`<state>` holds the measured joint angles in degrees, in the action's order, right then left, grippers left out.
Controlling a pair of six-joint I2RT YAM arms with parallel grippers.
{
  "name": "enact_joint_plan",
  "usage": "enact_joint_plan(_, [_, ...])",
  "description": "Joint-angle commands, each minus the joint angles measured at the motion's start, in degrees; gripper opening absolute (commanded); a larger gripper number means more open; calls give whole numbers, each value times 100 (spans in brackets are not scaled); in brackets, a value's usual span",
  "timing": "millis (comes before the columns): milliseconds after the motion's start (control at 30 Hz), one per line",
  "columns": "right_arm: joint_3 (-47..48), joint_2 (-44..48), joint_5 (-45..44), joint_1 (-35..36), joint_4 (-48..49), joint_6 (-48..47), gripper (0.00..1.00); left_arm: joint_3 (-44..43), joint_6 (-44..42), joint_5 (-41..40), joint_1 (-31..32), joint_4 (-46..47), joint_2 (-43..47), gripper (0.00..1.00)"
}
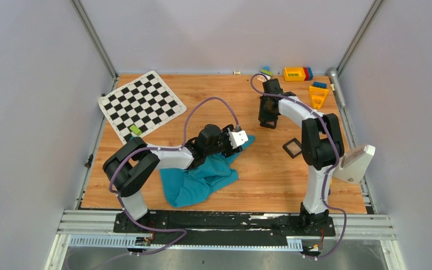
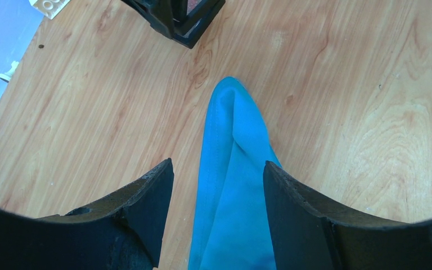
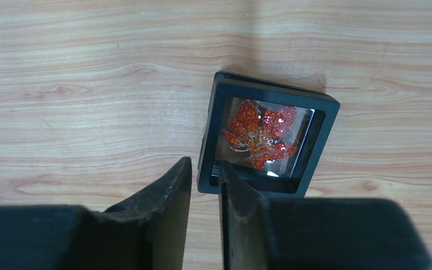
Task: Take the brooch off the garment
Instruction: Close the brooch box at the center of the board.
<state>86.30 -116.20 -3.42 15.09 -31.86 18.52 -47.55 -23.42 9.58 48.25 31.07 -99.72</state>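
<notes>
Right hand point(image 3: 204, 163): jaws at a narrow slit, tips at the near-left corner of the small black square display box point(image 3: 270, 90). Can't tell if I'm pinching its wall or only touching it. The red jewelled leaf brooch point(image 3: 259, 135) sits inside that box, just ahead of my tips and slightly right, on the wooden desk point(image 3: 90, 84).

Left hand point(image 2: 218, 164): wide open, gripping nothing, straddling a raised fold of the teal-blue fabric shirt point(image 2: 230, 169). The fold runs straight away from me.

The brooch is well apart from the shirt, on the right arm's side. Judgement: the next move belongs to the right hand, closing its jaws at the box.
</notes>
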Motion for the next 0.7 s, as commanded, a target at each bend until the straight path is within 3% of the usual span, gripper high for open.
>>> enact_joint_plan(0, [97,554,-101,16,13,28,30,-222,212,49,-27,76,54,67])
enact_joint_plan(167, [-590,1561,-305,16,-12,170,65,-580,482,-194,-31,-553,362,70])
enact_joint_plan(233, [-1119,2064,-397,8,1,285,96,-912,705,-484,-28,-1346,539,72])
enact_joint_plan(367, [-2004,2878,-559,-126,-86,829,100,-1666,1550,-1004,-31,-2814,729,84])
enact_joint_plan(433, [-2370,3288,-682,-203,-198,1226,100,-1930,2247,-1309,-32,-3549,897,98])
enact_joint_plan(667, [-3581,4745,1044,327,200,852,100,-1265,3585,-1734,-26,-4767,2154,100])
